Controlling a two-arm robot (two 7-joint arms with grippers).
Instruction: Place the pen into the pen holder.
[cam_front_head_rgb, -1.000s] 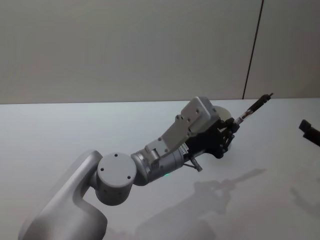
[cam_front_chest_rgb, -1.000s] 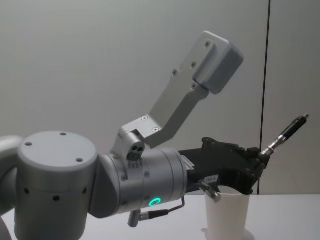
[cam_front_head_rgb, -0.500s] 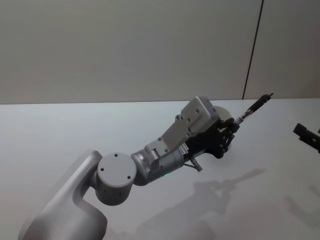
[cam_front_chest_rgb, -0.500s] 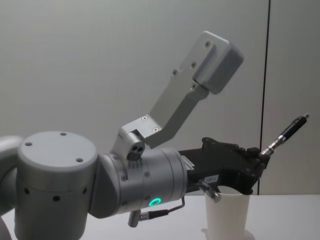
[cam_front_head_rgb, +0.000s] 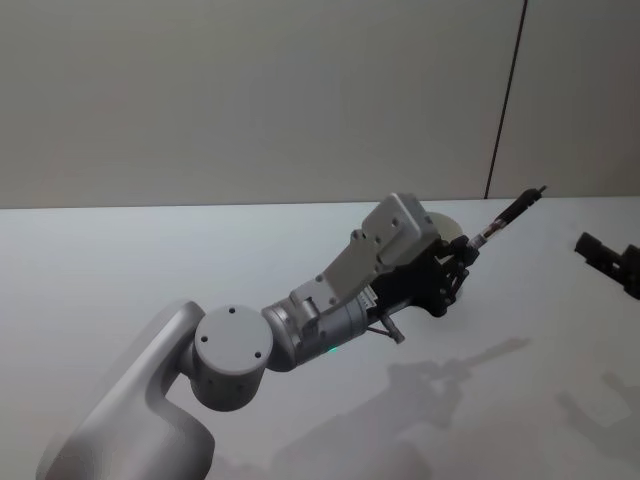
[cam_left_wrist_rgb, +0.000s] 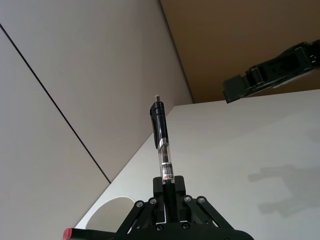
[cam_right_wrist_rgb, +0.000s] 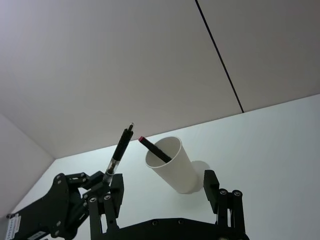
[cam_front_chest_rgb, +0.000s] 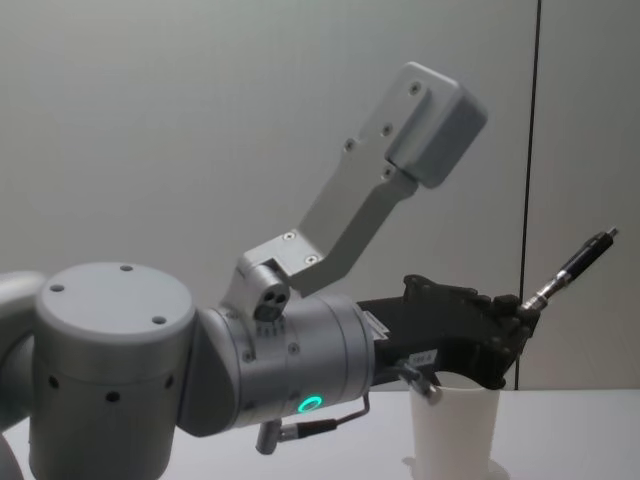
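Gripping: left gripper clamped on the pen, tilted, near the pen holder rim.
Print: pen label red and black (too small to read).
Aside: right gripper fingers apart, well off right.

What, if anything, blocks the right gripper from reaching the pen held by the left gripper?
Probably nothing. The pen sticks up out of the left gripper, tilted toward the right gripper, which hangs open on that side with nothing between them. The pen holder sits lower, out of the way.

Black-and-clear pen, tilted upward, near upright white pen holder
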